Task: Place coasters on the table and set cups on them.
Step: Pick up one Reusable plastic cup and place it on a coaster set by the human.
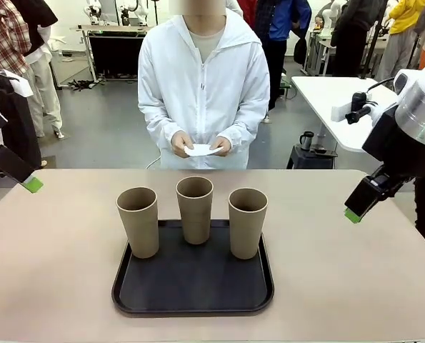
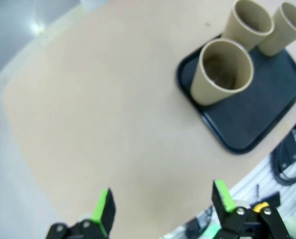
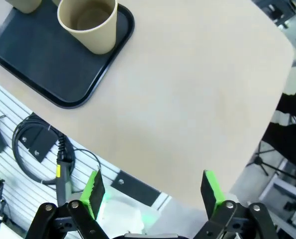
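Note:
Three tan cups stand upright on a black tray [image 1: 191, 296] in the middle of the beige table [image 1: 55, 286]: a left cup [image 1: 138, 221], a middle cup [image 1: 195, 209] and a right cup [image 1: 247, 222]. At the far side a person holds white coasters [image 1: 201, 150] in both hands above the table's edge. My left gripper [image 1: 31, 184] hovers open over the table's left end, far from the cups. My right gripper [image 1: 355, 212] hovers open over the right end. In the left wrist view the gripper [image 2: 162, 201] is open and holds nothing, with a cup [image 2: 222, 72] ahead. In the right wrist view the gripper [image 3: 151, 191] is open too.
A white side table [image 1: 333, 100] stands behind at the right, a small dark mug [image 1: 307, 140] below it. People stand farther back. Cables [image 3: 43, 149] lie below the table's near edge.

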`<state>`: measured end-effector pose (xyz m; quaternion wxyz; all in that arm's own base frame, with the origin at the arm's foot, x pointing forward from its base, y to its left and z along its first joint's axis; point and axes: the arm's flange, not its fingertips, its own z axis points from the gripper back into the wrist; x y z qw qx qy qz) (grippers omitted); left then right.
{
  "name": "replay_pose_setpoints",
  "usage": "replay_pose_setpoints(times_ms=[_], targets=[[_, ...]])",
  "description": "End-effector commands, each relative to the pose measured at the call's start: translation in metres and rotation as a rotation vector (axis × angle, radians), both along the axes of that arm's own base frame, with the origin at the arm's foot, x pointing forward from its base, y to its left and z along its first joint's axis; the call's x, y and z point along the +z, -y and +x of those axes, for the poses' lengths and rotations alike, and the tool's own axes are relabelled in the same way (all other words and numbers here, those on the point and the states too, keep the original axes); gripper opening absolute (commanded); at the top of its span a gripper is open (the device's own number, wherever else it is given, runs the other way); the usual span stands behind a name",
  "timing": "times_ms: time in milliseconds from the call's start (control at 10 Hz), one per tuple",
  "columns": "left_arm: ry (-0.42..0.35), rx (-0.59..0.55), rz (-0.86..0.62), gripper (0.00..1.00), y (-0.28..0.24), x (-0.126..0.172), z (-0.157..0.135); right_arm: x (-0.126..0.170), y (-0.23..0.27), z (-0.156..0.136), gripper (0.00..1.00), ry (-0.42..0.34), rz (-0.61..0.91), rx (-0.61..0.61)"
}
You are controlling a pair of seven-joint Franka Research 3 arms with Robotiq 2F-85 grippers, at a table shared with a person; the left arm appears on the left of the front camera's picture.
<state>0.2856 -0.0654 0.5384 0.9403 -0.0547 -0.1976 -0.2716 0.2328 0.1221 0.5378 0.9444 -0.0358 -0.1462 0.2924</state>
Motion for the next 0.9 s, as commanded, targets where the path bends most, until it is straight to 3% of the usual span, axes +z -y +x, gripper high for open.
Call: replay_pose_setpoints(times_ms=[0,100,200,400,500,600,800], targets=[[-0.007,-0.038,-0.05,1.0,0.014,-0.002,0.002,0.001,0.0,0.0,1.0,0.001,0.004,0.001],[0.0,0.0,0.0,1.0,0.0,0.0,0.0,-0.024,0.028,0.029,1.0,-0.046,0.314,-0.072],[-0.01,0.015,-0.266,1.0,-0.022,-0.007,0.005,-0.037,0.067,0.05,1.0,-0.1,0.65,-0.162],[-0.077,0.041,-0.798,1.0,-0.083,-0.011,0.023,-0.068,0.143,0.081,1.0,-0.246,1.104,-0.296],[-0.142,0.033,-1.005,1.0,-0.115,-0.02,0.033,-0.086,0.172,0.089,1.0,-0.311,1.241,-0.323],[-0.187,0.071,-1.121,1.0,-0.141,-0.033,0.043,-0.101,0.193,0.091,1.0,-0.366,1.313,-0.345],[-0.257,0.188,-1.222,1.0,-0.154,-0.062,0.055,-0.116,0.225,0.078,1.0,-0.422,1.378,-0.349]])
